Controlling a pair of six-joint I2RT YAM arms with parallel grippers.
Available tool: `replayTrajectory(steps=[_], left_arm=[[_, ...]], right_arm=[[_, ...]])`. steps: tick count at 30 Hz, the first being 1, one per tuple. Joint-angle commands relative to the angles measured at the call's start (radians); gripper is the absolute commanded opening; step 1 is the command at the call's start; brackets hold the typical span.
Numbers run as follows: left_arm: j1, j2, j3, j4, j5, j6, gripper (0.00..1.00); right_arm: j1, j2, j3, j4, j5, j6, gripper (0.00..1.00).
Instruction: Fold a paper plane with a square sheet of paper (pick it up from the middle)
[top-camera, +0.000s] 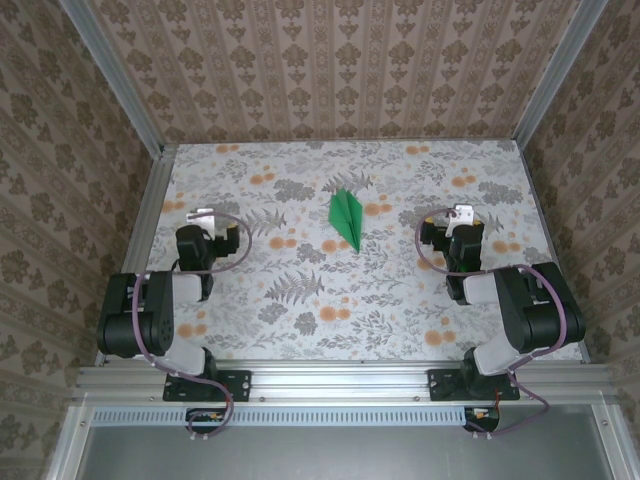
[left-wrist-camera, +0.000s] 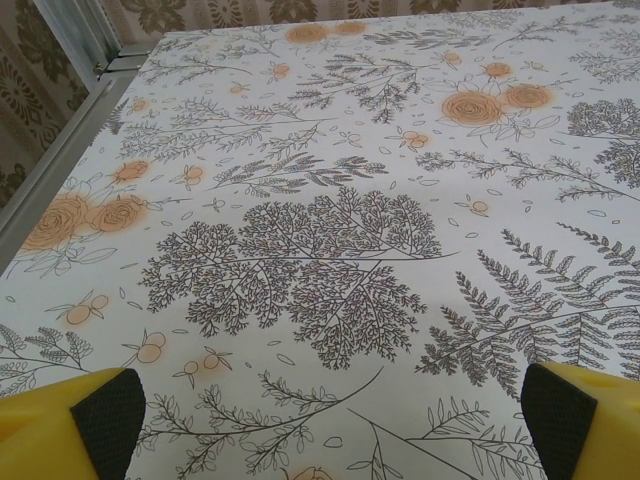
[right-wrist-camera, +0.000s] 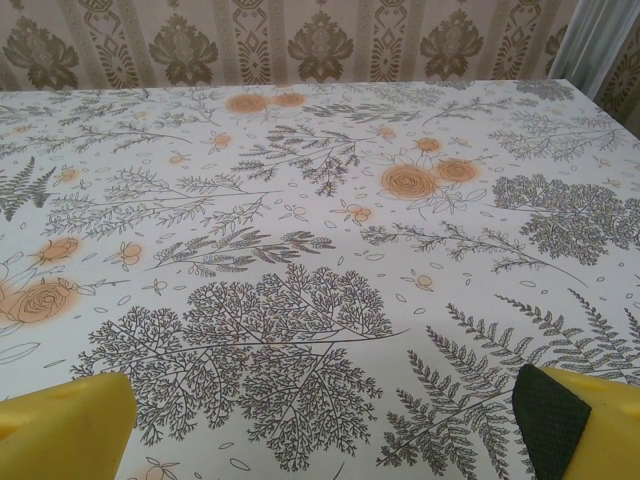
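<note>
The paper plane (top-camera: 347, 218), a slim bright green dart with a centre crease, lies flat on the floral tabletop (top-camera: 300, 300) at mid-table, its point toward the near right. The square sheet of paper is folded into this plane. My left gripper (top-camera: 203, 216) is pulled back to the left of the plane, well apart from it. In the left wrist view that gripper (left-wrist-camera: 330, 420) stands open, its yellow fingers (left-wrist-camera: 105, 420) wide over bare tabletop. To the plane's right, also apart from it, sits my right gripper (top-camera: 461, 213). It is open (right-wrist-camera: 325, 420) with nothing between its fingers (right-wrist-camera: 552, 420).
Aluminium frame rails (top-camera: 150, 200) run along the table's left and right edges, with patterned walls (top-camera: 330, 60) behind and at both sides. Both arms are folded back near their bases (top-camera: 215, 382) at the near edge.
</note>
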Motion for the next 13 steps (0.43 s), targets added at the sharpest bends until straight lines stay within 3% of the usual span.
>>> replayTrajectory(steps=[1, 13], left_arm=[[0.000, 0.003, 0.022, -0.010, -0.002, 0.027, 1.00], [0.000, 0.004, 0.023, -0.013, -0.001, 0.027, 1.00]], right_arm=[[-0.008, 0.006, 0.007, 0.018, -0.026, -0.001, 1.00], [-0.010, 0.005, 0.002, 0.023, -0.031, 0.000, 1.00]])
